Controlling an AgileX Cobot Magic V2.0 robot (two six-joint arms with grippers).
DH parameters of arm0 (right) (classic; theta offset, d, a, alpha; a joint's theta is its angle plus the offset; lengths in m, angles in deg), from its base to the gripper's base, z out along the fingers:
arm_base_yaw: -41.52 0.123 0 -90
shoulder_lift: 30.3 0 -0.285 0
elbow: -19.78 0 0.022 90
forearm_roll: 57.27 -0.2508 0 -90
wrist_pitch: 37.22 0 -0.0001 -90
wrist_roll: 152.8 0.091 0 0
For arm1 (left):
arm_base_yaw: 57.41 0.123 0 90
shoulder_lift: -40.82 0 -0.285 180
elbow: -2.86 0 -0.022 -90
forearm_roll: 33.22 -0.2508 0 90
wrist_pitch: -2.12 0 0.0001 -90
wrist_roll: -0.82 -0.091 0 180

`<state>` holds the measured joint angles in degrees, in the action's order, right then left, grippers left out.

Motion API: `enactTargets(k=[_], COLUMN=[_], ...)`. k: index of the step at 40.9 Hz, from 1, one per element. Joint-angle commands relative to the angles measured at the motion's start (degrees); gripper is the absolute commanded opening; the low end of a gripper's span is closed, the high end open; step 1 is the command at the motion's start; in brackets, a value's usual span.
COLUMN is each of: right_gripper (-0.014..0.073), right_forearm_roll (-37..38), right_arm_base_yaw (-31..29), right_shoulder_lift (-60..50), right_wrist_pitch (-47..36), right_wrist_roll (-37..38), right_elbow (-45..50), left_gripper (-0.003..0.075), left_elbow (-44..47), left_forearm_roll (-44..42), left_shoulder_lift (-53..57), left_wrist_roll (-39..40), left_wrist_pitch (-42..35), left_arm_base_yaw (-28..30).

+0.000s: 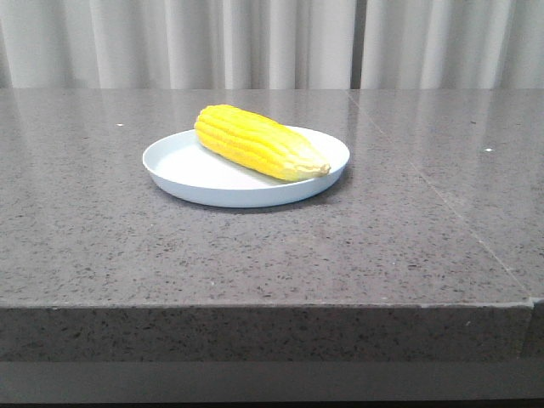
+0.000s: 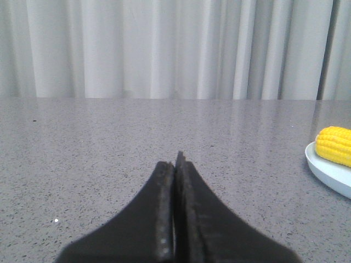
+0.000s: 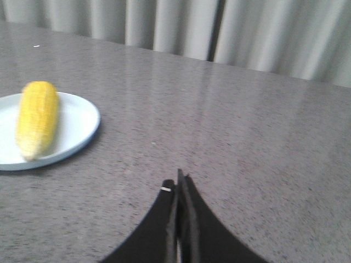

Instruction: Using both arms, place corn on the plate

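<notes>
The yellow corn (image 1: 259,142) lies on the pale blue-white plate (image 1: 183,167) in the middle of the grey table, its paler tip pointing right and towards the front. Neither arm shows in the front view. My left gripper (image 2: 176,160) is shut and empty, high over bare table to the left of the plate; the corn (image 2: 335,145) and plate rim (image 2: 326,170) show at that view's edge. My right gripper (image 3: 178,179) is shut and empty, over bare table to the right of the plate (image 3: 77,123) and the corn (image 3: 36,118).
The grey speckled stone table (image 1: 272,246) has its front edge close to the camera. A seam (image 1: 425,183) runs across the top on the right. A pale curtain (image 1: 272,42) hangs behind the table.
</notes>
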<state>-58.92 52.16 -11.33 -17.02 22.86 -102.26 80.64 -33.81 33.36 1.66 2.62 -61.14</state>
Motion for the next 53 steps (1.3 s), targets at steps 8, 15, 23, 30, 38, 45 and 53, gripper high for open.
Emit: enactTargets(k=[8, 15, 23, 30, 38, 45, 53], right_gripper=[-0.0086, -0.0086, -0.0086, -0.0086, -0.0086, -0.0086, -0.0086], right_forearm_roll=[-0.8, -4.3, -5.6, -5.6, -5.6, -5.6, -5.6], right_arm_base_yaw=[-4.7, -8.4, -8.4, -8.4, -8.4, -9.3, -9.6], right_shoulder_lift=[-10.5, -12.8, -12.8, -12.8, -12.8, -12.8, -12.8], right_wrist_pitch=[-20.2, -23.2, -24.3, -24.5, -24.4, -24.3, -24.2], right_wrist_roll=[0.1, 0.2, 0.2, 0.2, 0.2, 0.2, 0.2], right_elbow=[14.3, 19.5, 19.5, 19.5, 19.5, 19.5, 19.5], left_gripper=[-0.0020, -0.0020, -0.0020, -0.0020, -0.0020, -0.0020, -0.0020], left_elbow=[1.2, 1.2, 1.2, 1.2, 1.2, 1.2, 1.2], left_forearm_roll=[0.6, 0.6, 0.6, 0.6, 0.6, 0.6, 0.6], left_shoulder_lift=[0.9, 0.9, 0.9, 0.9, 0.9, 0.9, 0.9], left_wrist_roll=[0.6, 0.6, 0.6, 0.6, 0.6, 0.6, 0.6], left_wrist_pitch=[-4.8, -4.8, -4.8, -4.8, -4.8, -4.8, -4.8], left_arm_base_yaw=[0.1, 0.1, 0.1, 0.1, 0.1, 0.1, 0.1])
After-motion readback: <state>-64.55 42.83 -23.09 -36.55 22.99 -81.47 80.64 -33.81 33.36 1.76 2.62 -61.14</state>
